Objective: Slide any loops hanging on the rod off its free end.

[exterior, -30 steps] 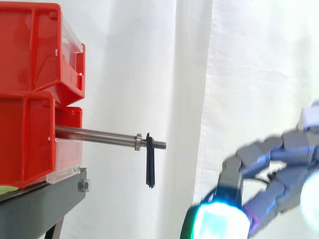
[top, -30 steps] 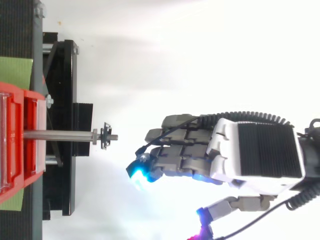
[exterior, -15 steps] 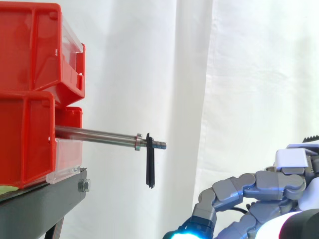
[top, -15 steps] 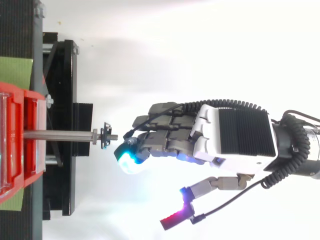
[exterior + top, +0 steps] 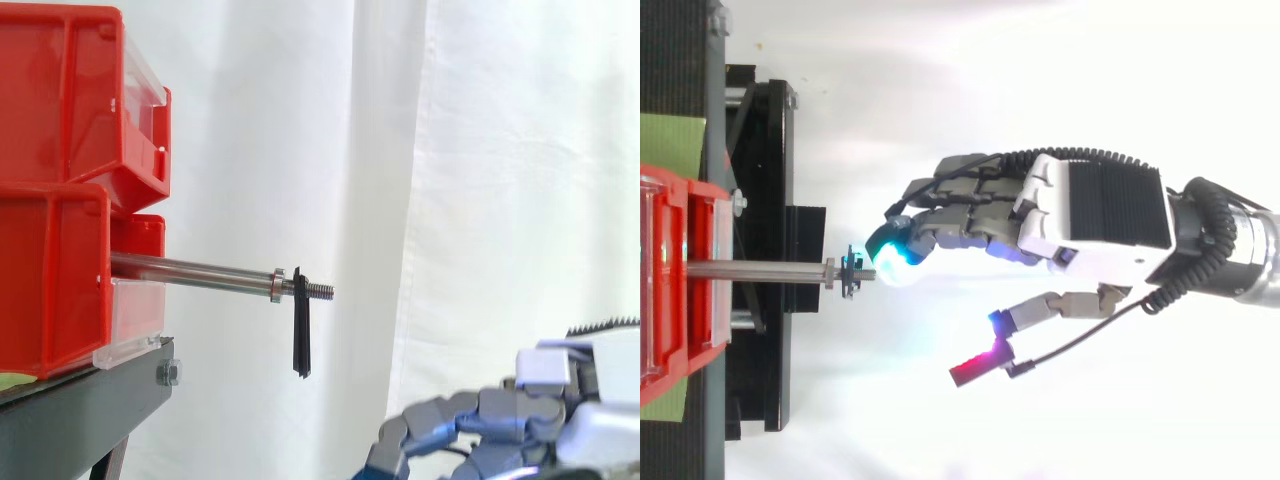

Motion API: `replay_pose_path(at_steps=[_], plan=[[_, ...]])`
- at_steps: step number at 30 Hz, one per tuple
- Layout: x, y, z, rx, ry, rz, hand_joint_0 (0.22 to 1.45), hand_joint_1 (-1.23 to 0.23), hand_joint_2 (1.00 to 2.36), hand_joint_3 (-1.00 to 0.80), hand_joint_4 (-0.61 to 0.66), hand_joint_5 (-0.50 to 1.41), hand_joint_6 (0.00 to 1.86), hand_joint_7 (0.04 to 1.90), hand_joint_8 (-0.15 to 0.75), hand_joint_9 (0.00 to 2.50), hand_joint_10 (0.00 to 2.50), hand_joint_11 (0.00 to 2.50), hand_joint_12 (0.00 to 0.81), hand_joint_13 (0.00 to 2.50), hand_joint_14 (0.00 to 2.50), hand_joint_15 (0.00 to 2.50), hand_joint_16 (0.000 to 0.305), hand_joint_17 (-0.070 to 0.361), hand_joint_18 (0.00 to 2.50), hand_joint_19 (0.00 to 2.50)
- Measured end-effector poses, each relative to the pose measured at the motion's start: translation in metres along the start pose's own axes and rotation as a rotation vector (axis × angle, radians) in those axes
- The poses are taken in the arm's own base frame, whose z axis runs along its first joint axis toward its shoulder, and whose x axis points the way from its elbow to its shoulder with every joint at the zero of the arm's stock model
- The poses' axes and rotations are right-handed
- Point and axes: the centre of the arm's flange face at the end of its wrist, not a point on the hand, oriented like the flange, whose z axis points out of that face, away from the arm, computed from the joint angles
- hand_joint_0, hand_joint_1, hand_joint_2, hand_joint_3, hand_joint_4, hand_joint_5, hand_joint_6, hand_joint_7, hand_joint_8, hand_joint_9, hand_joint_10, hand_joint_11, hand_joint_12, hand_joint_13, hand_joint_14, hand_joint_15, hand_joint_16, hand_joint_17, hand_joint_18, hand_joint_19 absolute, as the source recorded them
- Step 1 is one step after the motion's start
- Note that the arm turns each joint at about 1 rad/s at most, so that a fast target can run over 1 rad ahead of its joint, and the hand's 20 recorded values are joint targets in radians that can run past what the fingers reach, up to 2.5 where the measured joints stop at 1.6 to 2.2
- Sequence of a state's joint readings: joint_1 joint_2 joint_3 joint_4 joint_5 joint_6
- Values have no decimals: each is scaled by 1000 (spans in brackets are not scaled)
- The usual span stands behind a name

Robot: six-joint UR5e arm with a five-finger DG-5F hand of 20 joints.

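Loop hangs near the rod's free end, likely an easy slide-off, while the hand sits lower, just beyond it, fingers curled together and holding nothing.

Side view: the camera stands close beside the work at the height of the rod and looks level across it toward the white curtain, with the red bins at left. Top view: the camera is overhead, looking down, framed wider. Both views share the rod, the bins, the black stand and the hand, which enters from the right.
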State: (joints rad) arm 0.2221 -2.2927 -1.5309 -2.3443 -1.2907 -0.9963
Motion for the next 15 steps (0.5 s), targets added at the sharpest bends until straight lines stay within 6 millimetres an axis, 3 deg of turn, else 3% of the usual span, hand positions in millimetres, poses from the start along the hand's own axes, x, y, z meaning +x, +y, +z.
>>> replay_pose_path(at_steps=[5, 15], plan=[[18, -19, 4, -28, -27, 40, 521, -496, 1005, -449, 220, -198, 503, 904, 272, 625, 10, 301, 281, 585, 0, 18, 35, 78, 487, 178], [21, -28, 13, -44, -66, 75, 522, -496, 1004, -448, 220, -198, 503, 908, 272, 627, 10, 302, 283, 597, 0, 27, 35, 78, 494, 194]])
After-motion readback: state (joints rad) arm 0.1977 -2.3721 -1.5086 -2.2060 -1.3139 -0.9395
